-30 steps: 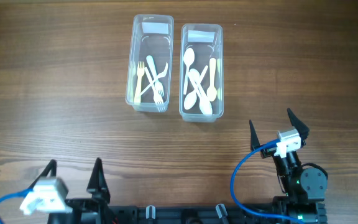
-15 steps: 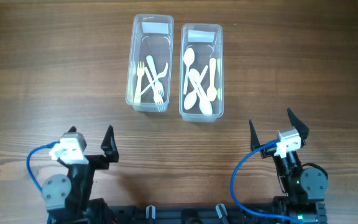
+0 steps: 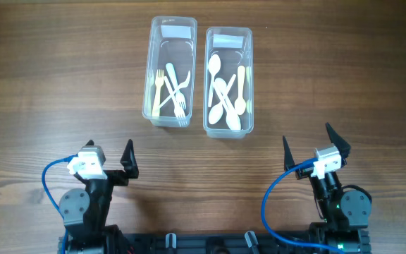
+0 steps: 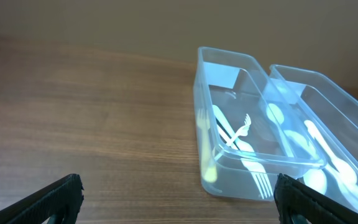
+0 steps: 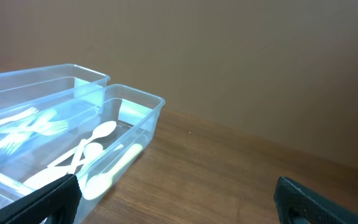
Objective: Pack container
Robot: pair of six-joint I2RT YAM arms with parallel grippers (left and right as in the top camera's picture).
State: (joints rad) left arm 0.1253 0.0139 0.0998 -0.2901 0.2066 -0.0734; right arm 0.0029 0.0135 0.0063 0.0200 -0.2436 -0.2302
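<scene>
Two clear plastic containers stand side by side at the far middle of the wooden table. The left container (image 3: pixel 149 77) (image 4: pixel 241 177) holds several white forks (image 3: pixel 171 88) (image 4: pixel 232 134). The right container (image 3: pixel 249 77) (image 5: pixel 151 115) holds several white spoons (image 3: pixel 224 99) (image 5: pixel 98 134). My left gripper (image 3: pixel 106 149) (image 4: pixel 179 193) hovers open and empty near the front left, well short of the containers. At the front right, my right gripper (image 3: pixel 307 137) (image 5: pixel 179 199) is open and empty too, with bare wood between its fingers.
Bare wooden tabletop (image 3: pixel 62 85) lies on both sides of the containers and between them and the grippers. Blue cables (image 3: pixel 266 204) loop off both wrists near the front edge. The arm bases (image 3: pixel 351 208) sit at the front edge.
My left arm has come down and forward from the front-left corner towards the middle and now faces the containers. The right arm and the containers have not moved.
</scene>
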